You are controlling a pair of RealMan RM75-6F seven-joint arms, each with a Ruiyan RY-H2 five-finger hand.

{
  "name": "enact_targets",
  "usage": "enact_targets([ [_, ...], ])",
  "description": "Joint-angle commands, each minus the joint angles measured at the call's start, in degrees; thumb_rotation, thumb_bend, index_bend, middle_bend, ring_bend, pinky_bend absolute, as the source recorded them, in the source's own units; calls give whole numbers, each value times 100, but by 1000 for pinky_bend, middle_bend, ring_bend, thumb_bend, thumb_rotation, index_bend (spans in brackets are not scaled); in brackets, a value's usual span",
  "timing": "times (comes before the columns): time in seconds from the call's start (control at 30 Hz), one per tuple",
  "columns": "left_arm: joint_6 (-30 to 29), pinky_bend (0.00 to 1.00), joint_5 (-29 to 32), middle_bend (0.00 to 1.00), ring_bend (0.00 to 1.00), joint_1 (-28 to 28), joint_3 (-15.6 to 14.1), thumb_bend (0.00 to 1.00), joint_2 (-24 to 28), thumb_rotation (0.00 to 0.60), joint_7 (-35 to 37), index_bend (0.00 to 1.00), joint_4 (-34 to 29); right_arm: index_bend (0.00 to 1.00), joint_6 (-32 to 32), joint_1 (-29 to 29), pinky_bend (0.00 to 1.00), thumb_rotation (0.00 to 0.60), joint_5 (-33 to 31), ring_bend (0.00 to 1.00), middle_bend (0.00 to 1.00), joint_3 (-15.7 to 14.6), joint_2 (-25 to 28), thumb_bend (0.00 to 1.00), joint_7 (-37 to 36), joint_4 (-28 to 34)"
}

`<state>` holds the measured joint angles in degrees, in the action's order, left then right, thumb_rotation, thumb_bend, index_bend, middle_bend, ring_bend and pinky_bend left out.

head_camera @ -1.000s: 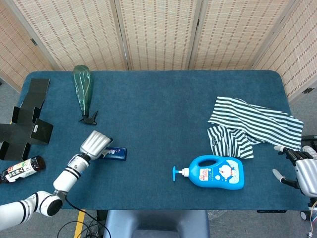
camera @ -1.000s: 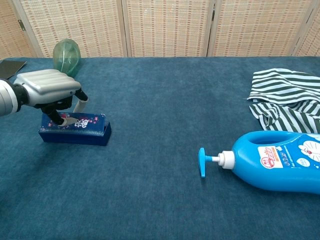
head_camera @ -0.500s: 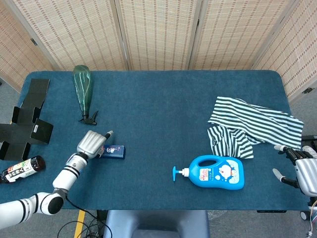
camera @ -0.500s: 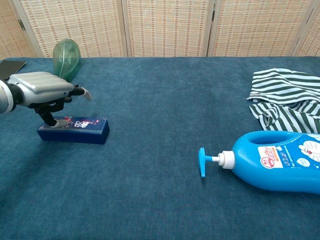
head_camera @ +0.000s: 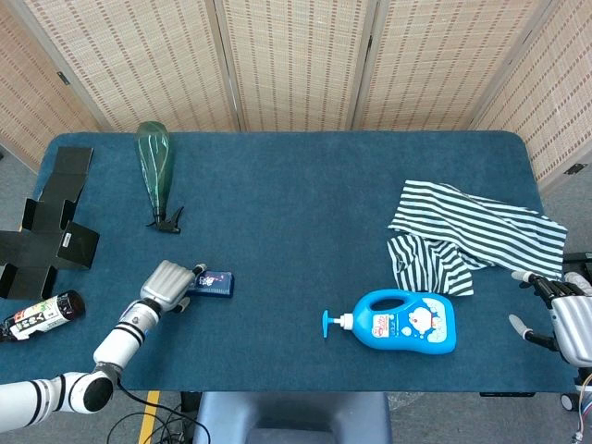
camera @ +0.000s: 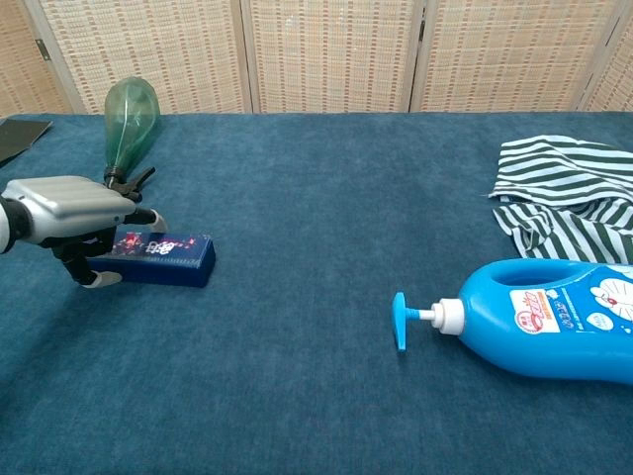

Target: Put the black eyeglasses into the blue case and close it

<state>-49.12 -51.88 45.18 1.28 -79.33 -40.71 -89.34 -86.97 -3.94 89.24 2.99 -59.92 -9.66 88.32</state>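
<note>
The blue case (head_camera: 211, 281) (camera: 163, 255) lies closed on the blue table, left of centre near the front edge; it has a floral pattern on its lid. No black eyeglasses show in either view. My left hand (head_camera: 166, 285) (camera: 69, 203) sits at the case's left end with its fingers loosely apart and pointing mostly sideways, one fingertip just above the lid, and it holds nothing. My right hand (head_camera: 564, 319) hangs off the table's right edge with spread fingers and is empty; the chest view does not show it.
A green spray bottle (head_camera: 155, 171) (camera: 127, 119) lies behind the case. A blue pump bottle (head_camera: 407, 321) (camera: 554, 322) lies at the front right, with a striped cloth (head_camera: 472, 236) (camera: 564, 198) behind it. Black folded cardboard (head_camera: 46, 222) and a dark bottle (head_camera: 37, 316) sit at the far left.
My left hand has drawn back off the case's lid toward the front left edge and lowered beside it. The case now lies closed and flat. The right hand has not moved.
</note>
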Motion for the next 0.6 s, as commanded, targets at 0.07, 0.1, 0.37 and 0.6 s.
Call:
enact_targets([
  [0.07,-195,984,-393,964,948,-116,-69,401,-297,600,320,297,364,262,-4,9,391,600,-3,452,389,-5,1,238,5,10],
  [0.1,-234,984,-484,964,949,-131,-96,401,-341,600,334,323,437,262,-7,12,391,600,-5,452,389,-4,3,238,8,12],
  [0.37,-533,988,-1104,976,961,-301,-143,400,-558,600,758,472,789,263,-11,14,391,600,-2,452,389,-1,26,237,44,46],
  [0.6,-403,987,-970,965,948,-304,-167,400,-321,600,595,122,498,263,-9,9,391,600,-8,452,389,9,33,238,65,63],
])
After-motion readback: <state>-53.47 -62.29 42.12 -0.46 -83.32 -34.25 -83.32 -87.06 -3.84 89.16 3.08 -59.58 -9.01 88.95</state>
